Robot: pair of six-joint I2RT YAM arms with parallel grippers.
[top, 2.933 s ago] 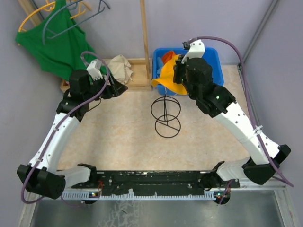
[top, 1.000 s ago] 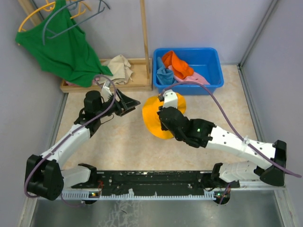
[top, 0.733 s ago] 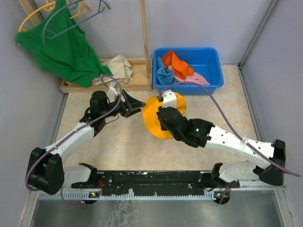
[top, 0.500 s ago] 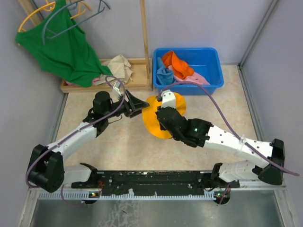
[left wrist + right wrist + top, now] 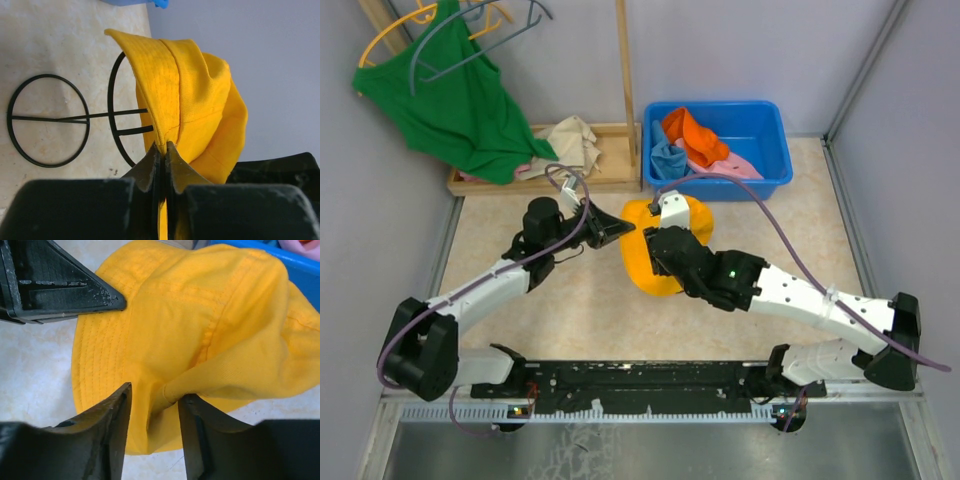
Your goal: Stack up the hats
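Observation:
The yellow-orange hat point(image 5: 642, 268) hangs over the floor between both arms. My left gripper point(image 5: 163, 146) is shut on its brim edge; in the top view its tip point(image 5: 623, 229) meets the hat's left side. My right gripper point(image 5: 152, 407) stands open, a fold of the hat point(image 5: 190, 315) lying loosely between its fingers point(image 5: 107, 425). The hat point(image 5: 195, 90) hangs partly over a black wire stand point(image 5: 47, 120). The bright orange hat point(image 5: 692, 133), the light blue hat point(image 5: 667, 158) and the pink hat point(image 5: 725, 162) lie in the bin.
A blue bin point(image 5: 765, 135) stands at the back right. A green tank top point(image 5: 460, 100) hangs at the back left above a wooden rack point(image 5: 610, 160) holding a beige cloth point(image 5: 575, 140). Walls close in both sides.
My left gripper moved right to the hat's brim and shut on it. My right gripper's jaws parted, loosening their hold on the hat.

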